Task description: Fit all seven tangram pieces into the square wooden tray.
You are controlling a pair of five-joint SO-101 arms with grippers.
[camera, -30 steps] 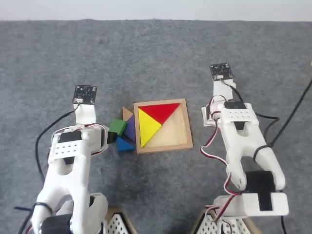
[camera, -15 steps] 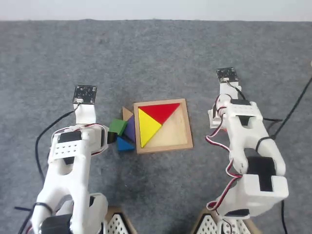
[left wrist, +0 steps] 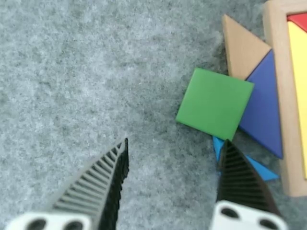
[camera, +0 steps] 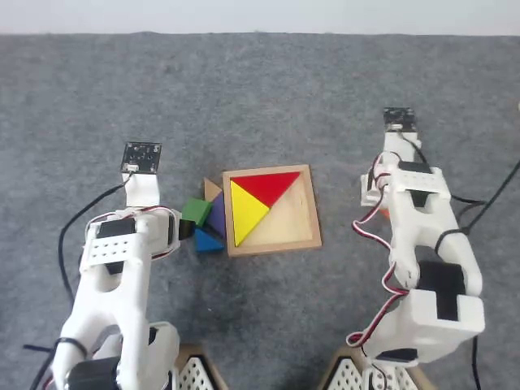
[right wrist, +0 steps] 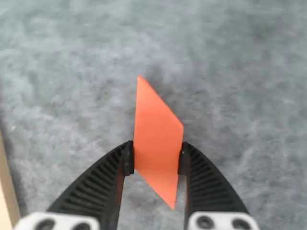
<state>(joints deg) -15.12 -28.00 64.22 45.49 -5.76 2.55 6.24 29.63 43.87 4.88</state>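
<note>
While my right claw [right wrist: 154,158] is clamped on the orange parallelogram [right wrist: 158,134], one finger against each long edge, over the grey mat [camera: 260,97] at 3 o'clock from the square wooden tray [camera: 311,213] and apart from it, my left claw [left wrist: 175,146] gapes wide with nothing in it, at 9 o'clock from the green square [left wrist: 216,103]. Inside the tray, the red triangle [camera: 268,185] fills the 12 o'clock side and the yellow triangle [camera: 248,210] the 9 o'clock side. Outside its 9 o'clock wall cluster the tan triangle [left wrist: 242,45], the dark blue triangle [left wrist: 266,115], the light blue triangle [left wrist: 259,165] and the green square, all touching.
</note>
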